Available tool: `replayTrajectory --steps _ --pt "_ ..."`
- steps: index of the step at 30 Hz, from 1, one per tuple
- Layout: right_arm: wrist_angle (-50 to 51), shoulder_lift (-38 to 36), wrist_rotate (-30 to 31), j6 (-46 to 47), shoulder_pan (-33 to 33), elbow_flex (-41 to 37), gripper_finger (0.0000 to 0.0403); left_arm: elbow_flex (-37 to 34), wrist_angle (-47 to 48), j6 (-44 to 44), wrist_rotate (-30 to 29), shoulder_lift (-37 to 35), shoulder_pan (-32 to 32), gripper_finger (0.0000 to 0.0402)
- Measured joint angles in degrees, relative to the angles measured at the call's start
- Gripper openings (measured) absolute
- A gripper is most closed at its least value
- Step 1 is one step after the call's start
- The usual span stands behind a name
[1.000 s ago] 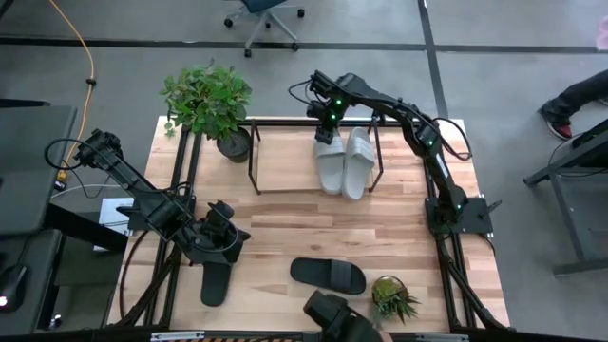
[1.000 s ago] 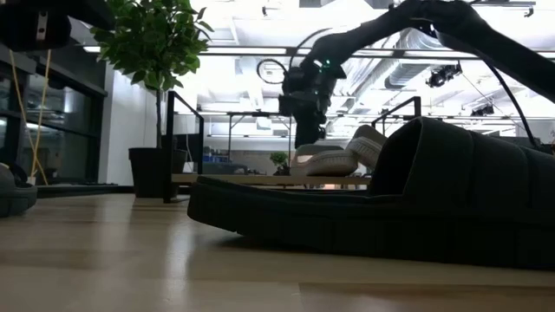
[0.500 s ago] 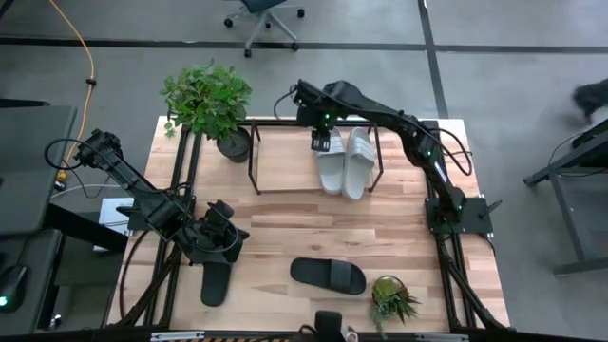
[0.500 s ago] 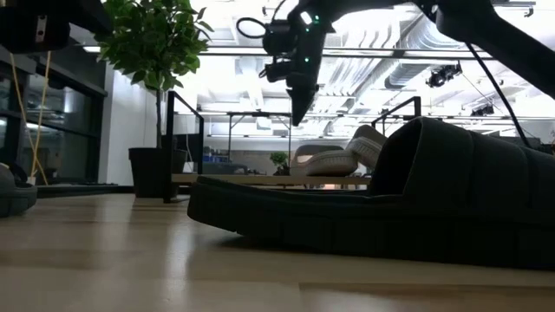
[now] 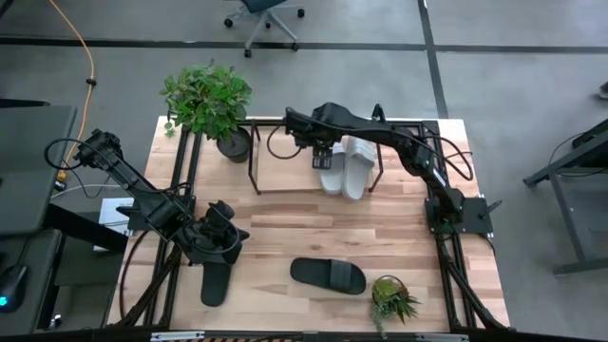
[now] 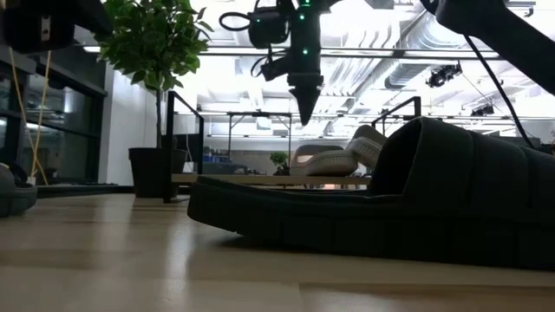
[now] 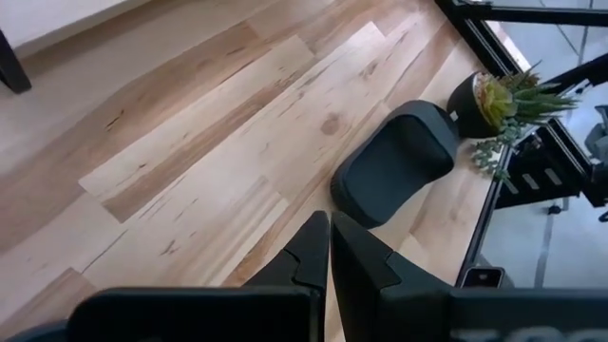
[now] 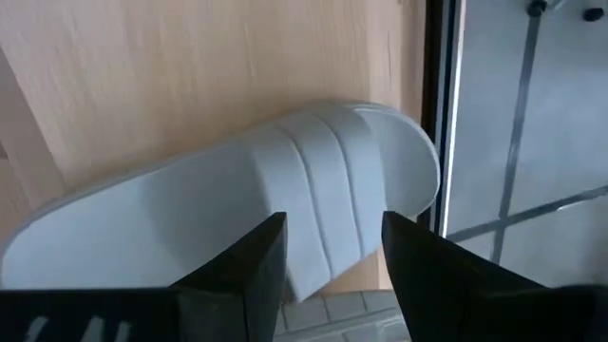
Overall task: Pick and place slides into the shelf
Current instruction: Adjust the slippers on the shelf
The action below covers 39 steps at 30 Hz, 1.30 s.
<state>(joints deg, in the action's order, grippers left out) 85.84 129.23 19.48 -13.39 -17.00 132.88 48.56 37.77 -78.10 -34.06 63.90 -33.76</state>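
Two light grey slides [image 5: 344,166] lie side by side on the right part of the shelf's wood board [image 5: 285,169]. They also show in the low view [image 6: 334,161]. My right gripper [image 5: 323,144] hangs open above their far ends, fingers pointing down [image 6: 305,108]. Its wrist view looks down on one grey slide [image 8: 285,195] between the fingers [image 8: 328,252]. One black slide [image 5: 328,275] lies flat near the table's near edge. The other black slide [image 5: 216,281] lies at the near left. My left gripper [image 5: 224,242] is shut [image 7: 330,242] above that slide's far end.
A large potted plant [image 5: 209,100] stands at the shelf's left far corner. A small potted plant [image 5: 391,296] sits near the right end of the middle black slide. The left half of the shelf board holds nothing. Bare tabletop [image 5: 285,223] lies between shelf and black slides.
My right gripper has risen from the far end of the left grey slide and now hangs well above it, shifted a little toward the table's near edge. Both grey slides stay where they were on the shelf.
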Motion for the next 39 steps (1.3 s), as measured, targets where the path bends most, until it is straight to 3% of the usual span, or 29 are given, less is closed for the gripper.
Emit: replayTrajectory --steps 8,12,29,32,39 --pt "3.04 0.0 1.1 6.1 2.1 0.0 0.0165 0.0 0.12 1.59 0.08 0.0 0.02 0.0005" --pt "3.13 0.0 6.84 9.36 3.5 0.0 0.0165 0.0 0.12 1.59 0.51 0.0 0.02 0.0005" --pt "2.06 0.17 14.5 24.62 10.2 0.0 0.0165 0.0 2.15 2.68 8.91 0.0 0.0 0.0005" --pt "2.3 0.17 18.45 31.42 12.37 0.0 0.0165 0.0 3.66 3.4 12.0 0.0 0.01 0.0005" --pt "2.06 0.11 21.04 53.8 18.62 0.0 0.0165 0.0 7.55 7.17 16.2 -0.29 0.0 0.0005"
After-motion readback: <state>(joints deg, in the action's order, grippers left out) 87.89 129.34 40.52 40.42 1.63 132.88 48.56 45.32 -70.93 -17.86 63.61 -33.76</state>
